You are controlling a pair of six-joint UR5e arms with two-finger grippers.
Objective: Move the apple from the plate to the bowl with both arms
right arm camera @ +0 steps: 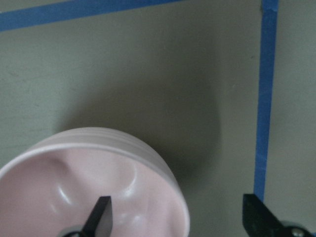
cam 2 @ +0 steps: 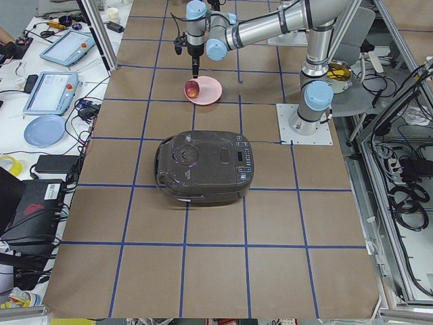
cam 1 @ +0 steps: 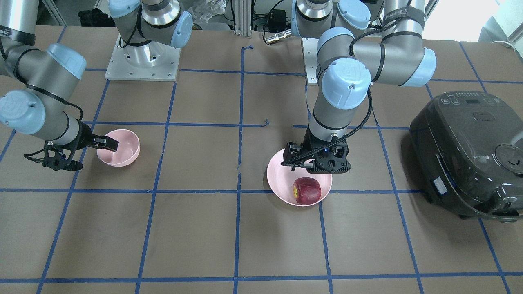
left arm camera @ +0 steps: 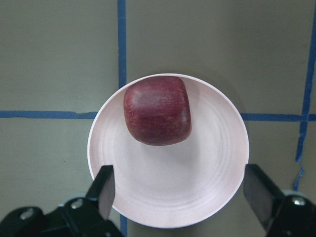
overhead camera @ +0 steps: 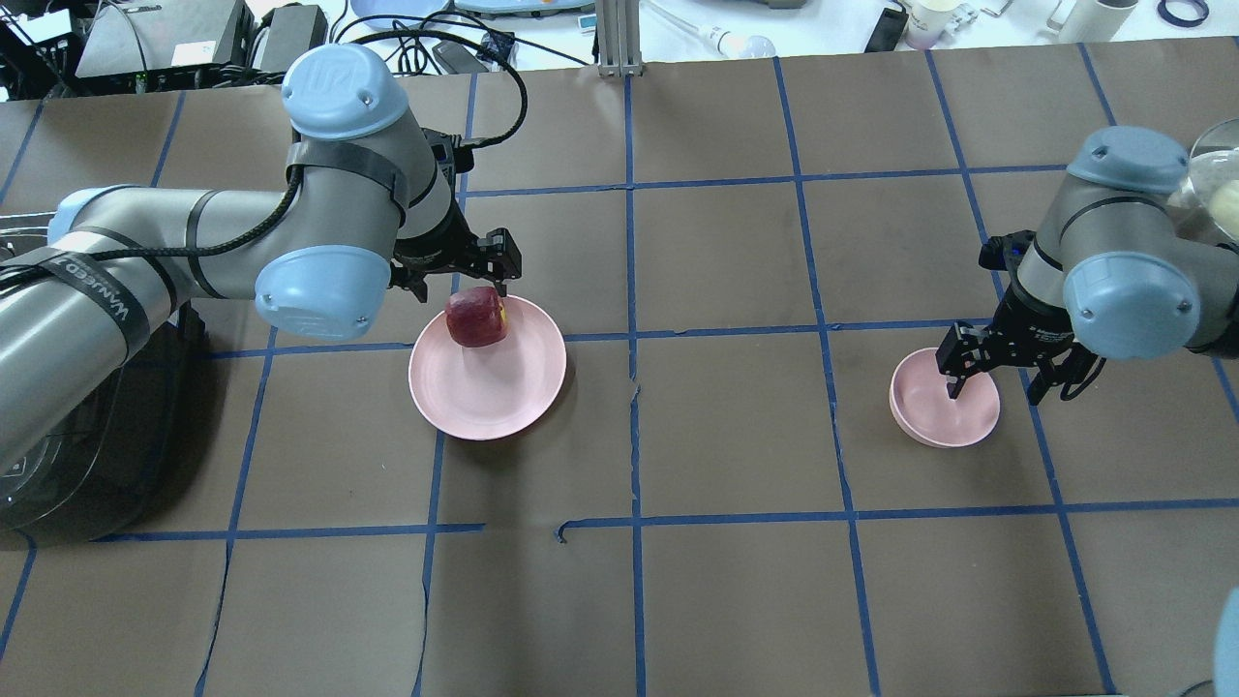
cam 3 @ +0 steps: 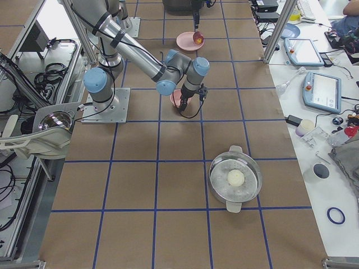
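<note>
The dark red apple point(cam 1: 307, 190) point(overhead camera: 476, 317) point(left arm camera: 157, 110) lies near the rim of the wide pale pink plate point(cam 1: 278, 179) point(overhead camera: 503, 397) point(left arm camera: 197, 192). My left gripper point(cam 1: 316, 165) point(overhead camera: 463, 290) point(left arm camera: 177, 170) hangs open above the plate, beside the apple and apart from it, holding nothing. The small deep pink bowl point(cam 1: 122, 145) point(overhead camera: 953, 421) point(right arm camera: 74, 168) stands empty on the other side of the table. My right gripper point(cam 1: 92, 155) point(overhead camera: 994, 394) point(right arm camera: 176, 200) is open and straddles the bowl's rim, one finger inside, one outside.
A black rice cooker point(cam 1: 470, 155) point(cam 2: 203, 166) stands on the table on my left side, beyond the plate. A lidded steel pot point(cam 3: 235, 179) stands at the table's right end. Blue tape lines grid the brown tabletop. Both arm bases point(cam 1: 141, 57) stand at the table's rear edge.
</note>
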